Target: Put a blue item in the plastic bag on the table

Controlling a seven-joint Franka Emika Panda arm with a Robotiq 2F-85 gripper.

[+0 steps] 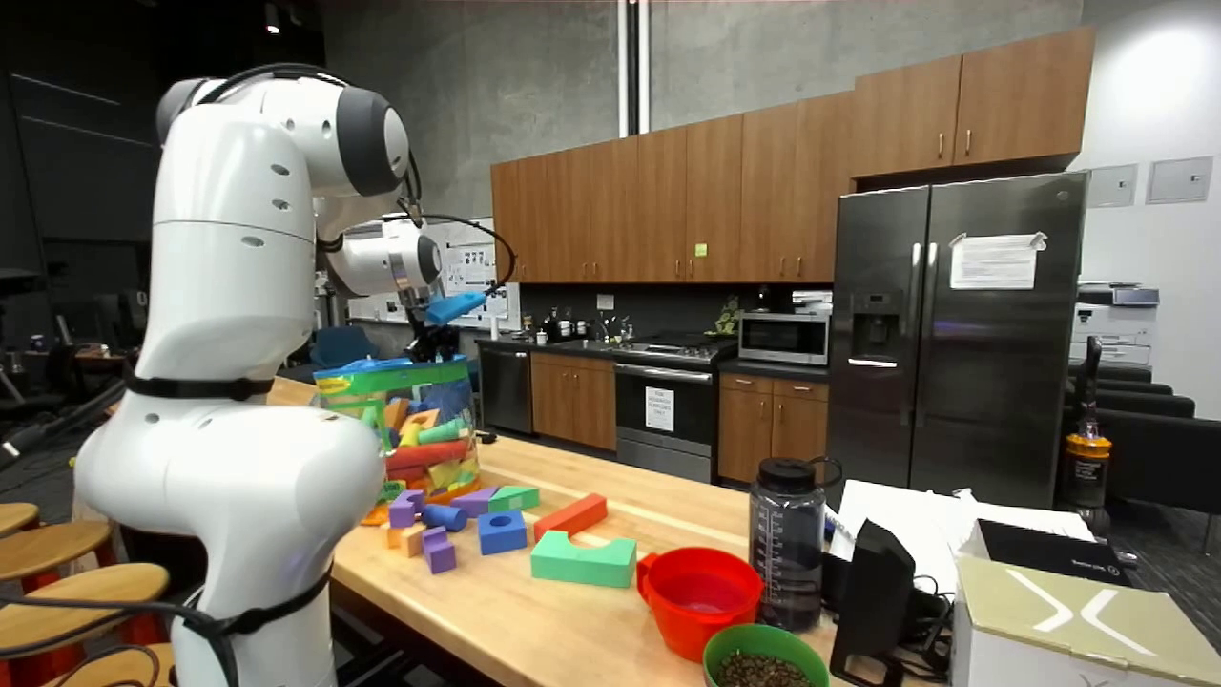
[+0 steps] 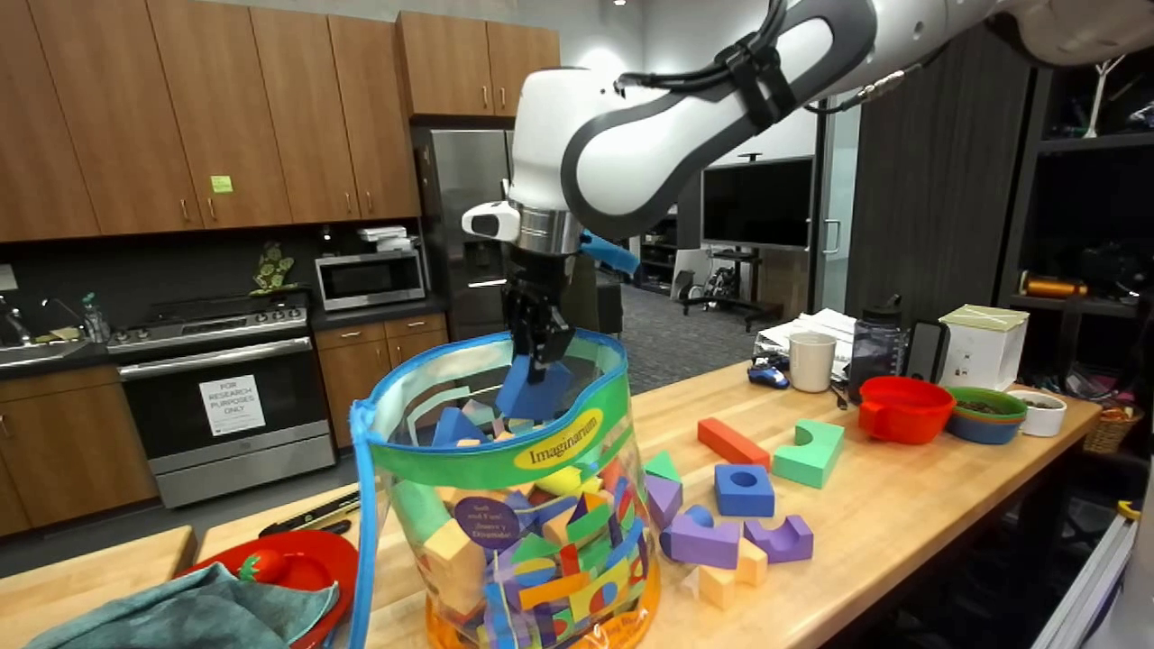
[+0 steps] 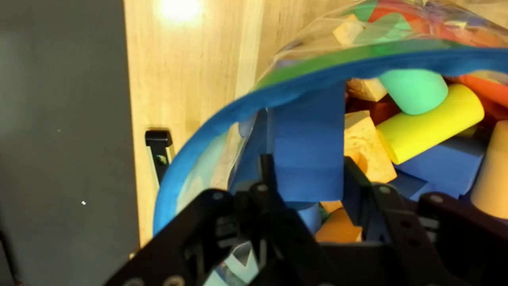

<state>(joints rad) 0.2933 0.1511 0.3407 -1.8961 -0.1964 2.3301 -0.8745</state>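
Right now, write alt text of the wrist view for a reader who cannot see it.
A black two-fingered gripper grips a blue rectangular block in the open mouth of a blue-rimmed clear plastic bag. Multicoloured blocks, among them a yellow cylinder, lie inside; the light wood table shows outside.

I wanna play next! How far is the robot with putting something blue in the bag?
Done: a blue toy block is inside the mouth of the clear Imaginarium bag. In hand: the gripper holds that block. Left: probably opening those closed jaws and lifting out.
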